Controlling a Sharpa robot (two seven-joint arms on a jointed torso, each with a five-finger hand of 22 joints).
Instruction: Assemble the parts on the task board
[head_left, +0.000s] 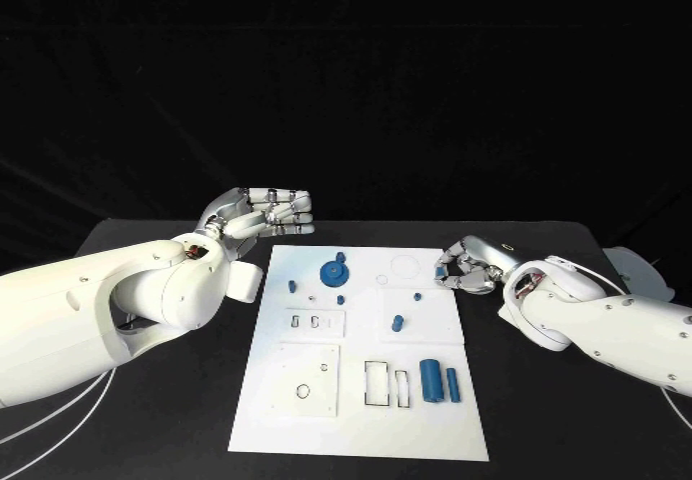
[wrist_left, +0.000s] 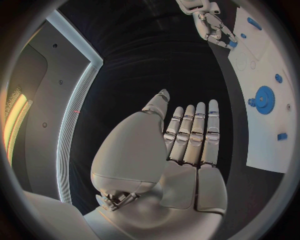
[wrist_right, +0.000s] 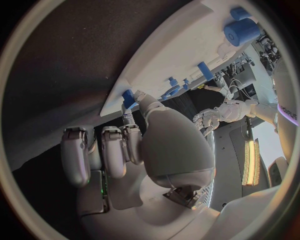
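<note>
The white board (head_left: 361, 400) lay flat at mid-bench (head_left: 144, 240), carrying a blue gear (head_left: 333, 272), two blue cylinders (head_left: 430, 378) and small blue pegs (head_left: 397, 323). The right hand (head_left: 470, 266) pinched a small blue part (wrist_right: 128, 96) at the board's right edge. The left hand (head_left: 264, 212) hovered beyond the board's far left corner, its fingers (wrist_left: 194, 132) straight, side by side and holding nothing.

Matt white task board (head_left: 289, 410) (blue parts (head_left: 430, 379) look plastic), matt table (head_left: 144, 240)

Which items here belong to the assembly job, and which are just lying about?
Job: task board; blue gear; two blue cylinders; small blue pegs; right hand, pinching a blue part.
Lying about: white cables; idle left hand.
</note>
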